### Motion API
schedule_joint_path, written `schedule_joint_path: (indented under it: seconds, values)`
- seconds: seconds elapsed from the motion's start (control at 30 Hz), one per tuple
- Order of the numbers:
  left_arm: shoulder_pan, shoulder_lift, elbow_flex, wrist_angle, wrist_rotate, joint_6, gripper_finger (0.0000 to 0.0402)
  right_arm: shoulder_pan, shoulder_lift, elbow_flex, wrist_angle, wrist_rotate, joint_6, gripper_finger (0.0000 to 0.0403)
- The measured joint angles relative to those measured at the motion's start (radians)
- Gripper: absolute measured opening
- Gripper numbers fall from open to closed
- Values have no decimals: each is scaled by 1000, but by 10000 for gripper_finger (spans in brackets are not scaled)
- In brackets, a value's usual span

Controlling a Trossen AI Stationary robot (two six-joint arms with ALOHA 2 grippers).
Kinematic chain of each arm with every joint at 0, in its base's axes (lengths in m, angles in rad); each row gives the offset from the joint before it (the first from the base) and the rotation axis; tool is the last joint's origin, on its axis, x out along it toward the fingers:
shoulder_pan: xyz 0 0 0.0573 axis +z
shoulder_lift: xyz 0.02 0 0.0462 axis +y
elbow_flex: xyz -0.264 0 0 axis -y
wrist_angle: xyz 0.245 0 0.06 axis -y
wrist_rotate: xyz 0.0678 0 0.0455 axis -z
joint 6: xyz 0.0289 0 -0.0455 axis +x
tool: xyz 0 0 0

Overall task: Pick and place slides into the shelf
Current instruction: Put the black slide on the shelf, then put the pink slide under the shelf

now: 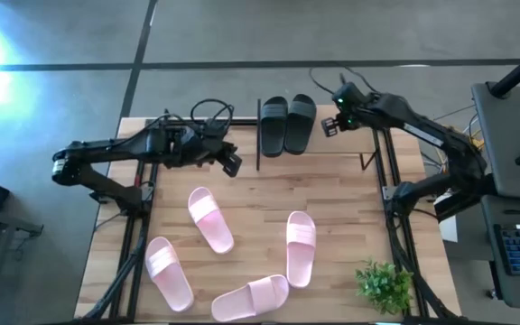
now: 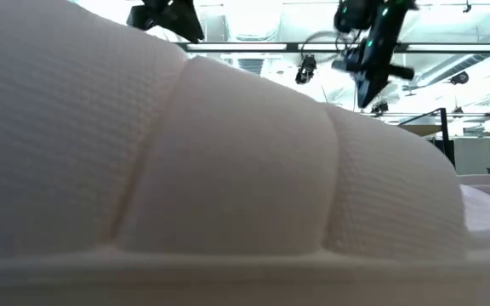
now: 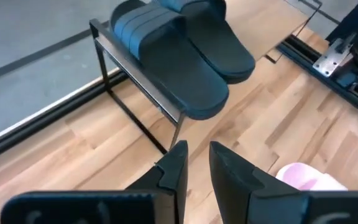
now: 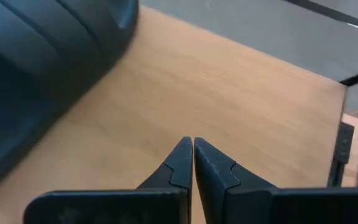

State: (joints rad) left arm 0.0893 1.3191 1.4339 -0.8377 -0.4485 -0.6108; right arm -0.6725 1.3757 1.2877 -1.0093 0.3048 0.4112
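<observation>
Two black slides (image 1: 286,125) lie side by side, soles down, on the shelf (image 1: 258,149) at the table's far edge; they also show in the left wrist view (image 3: 185,56). Four pale pink slides lie on the tabletop: one (image 1: 210,219), one (image 1: 168,273), one (image 1: 301,248) and one (image 1: 251,298). My left gripper (image 1: 231,164) (image 3: 197,154) hovers left of the shelf, near its front corner, open by a narrow gap and holding nothing. My right gripper (image 1: 329,125) (image 4: 193,144) hangs shut and empty over the shelf's bare plank (image 4: 229,81), just right of the black slides (image 4: 42,56).
A small green plant (image 1: 384,284) stands at the table's near right corner. Black frame rails (image 1: 395,226) run along both sides of the table. A pink slide (image 2: 228,170) right before the low camera fills that view. Bare wood lies between the shelf and the pink slides.
</observation>
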Motion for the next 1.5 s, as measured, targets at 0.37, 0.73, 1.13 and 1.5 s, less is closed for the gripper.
schedule_joint_path:
  seconds: [0.37,0.73,1.13,1.5]
  values:
    - [1,-4,-54,1,-29,-12,51,-31,150,0,182,-34,-87,9]
    - [1,-4,-54,17,-84,-12,51,-37,182,0,332,-103,-131,9]
    - [2,-3,-54,17,-83,-12,51,-38,209,0,399,-126,-123,9]
    - [2,-3,-54,17,-83,-4,51,-36,126,0,285,-135,-125,9]
